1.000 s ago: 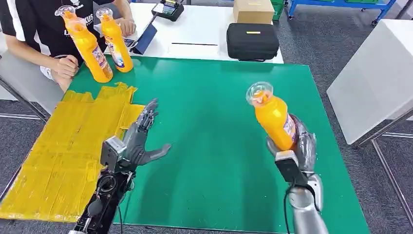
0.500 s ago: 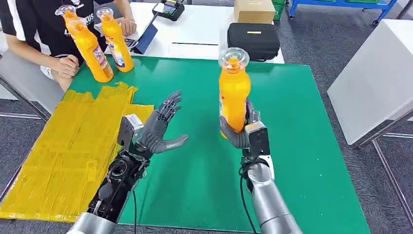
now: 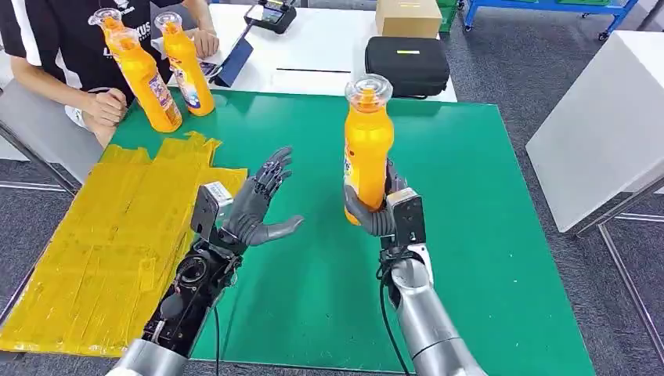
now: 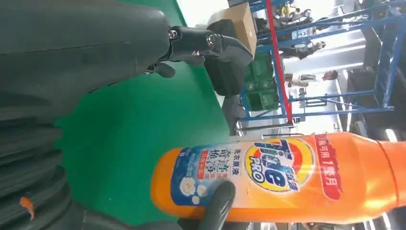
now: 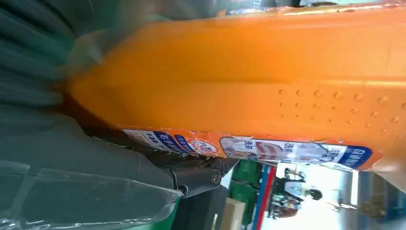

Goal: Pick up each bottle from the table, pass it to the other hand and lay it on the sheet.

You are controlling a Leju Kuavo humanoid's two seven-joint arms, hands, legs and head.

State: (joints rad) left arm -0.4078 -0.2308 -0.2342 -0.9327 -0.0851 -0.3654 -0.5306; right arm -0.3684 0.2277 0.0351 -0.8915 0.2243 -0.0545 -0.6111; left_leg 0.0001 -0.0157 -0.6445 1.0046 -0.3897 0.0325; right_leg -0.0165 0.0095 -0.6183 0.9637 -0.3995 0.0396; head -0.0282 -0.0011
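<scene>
Your right hand [image 3: 381,211] has edged the bottle [image 3: 366,145] slightly nearer the left hand [image 3: 254,207].
It grips the bottle upright by its base above the green worktop [image 3: 470,204]; your left hand waits released, fingers spread, beside the yellow sheet [image 3: 102,251]. Three bottles [image 3: 164,70] stand at the far corner.

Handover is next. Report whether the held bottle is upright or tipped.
Upright: the bottle stands cap-up in the right robot hand, gripped low on its body.
</scene>
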